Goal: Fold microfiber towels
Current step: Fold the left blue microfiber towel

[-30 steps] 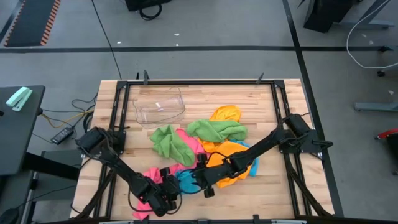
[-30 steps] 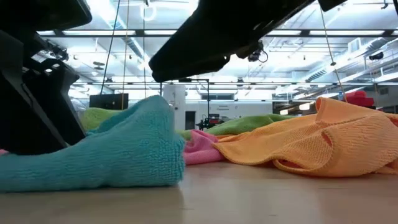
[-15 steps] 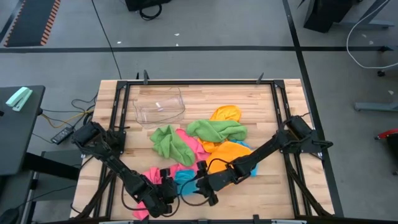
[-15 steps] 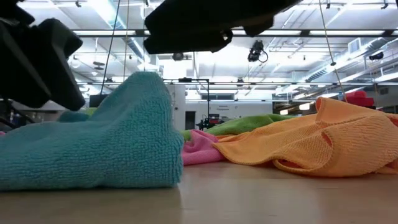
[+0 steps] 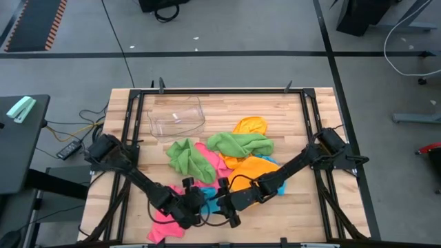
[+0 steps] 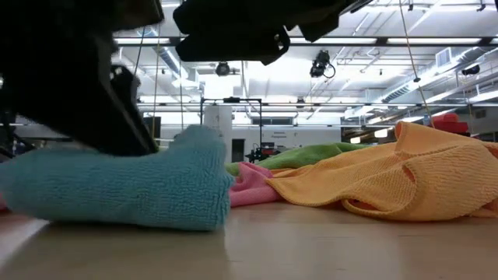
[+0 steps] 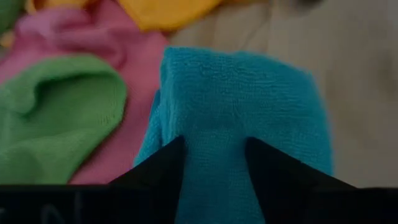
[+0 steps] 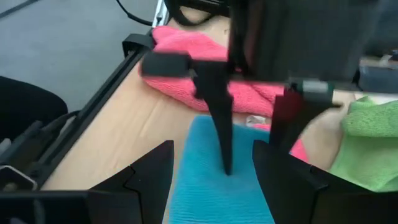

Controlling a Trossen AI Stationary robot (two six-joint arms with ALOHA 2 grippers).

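Left gripper [image 7: 214, 155] clamped on a raised fold of the blue towel [image 7: 249, 106], right gripper [image 8: 211, 163] part open above it, blue towel lying just beside the pink towel [image 5: 167, 219], near the orange towel [image 5: 253, 172].

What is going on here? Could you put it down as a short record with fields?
Place: wooden table seen from above
Cloths: blue towel at the near edge; orange towel, green towel and pink towel in a loose heap
Other item: clear plastic tub at the far side
Left hand: fingers astride a raised fold of the blue towel
Right hand: fingers apart over the same towel
Stage: blue towel being folded, the rest not yet folded
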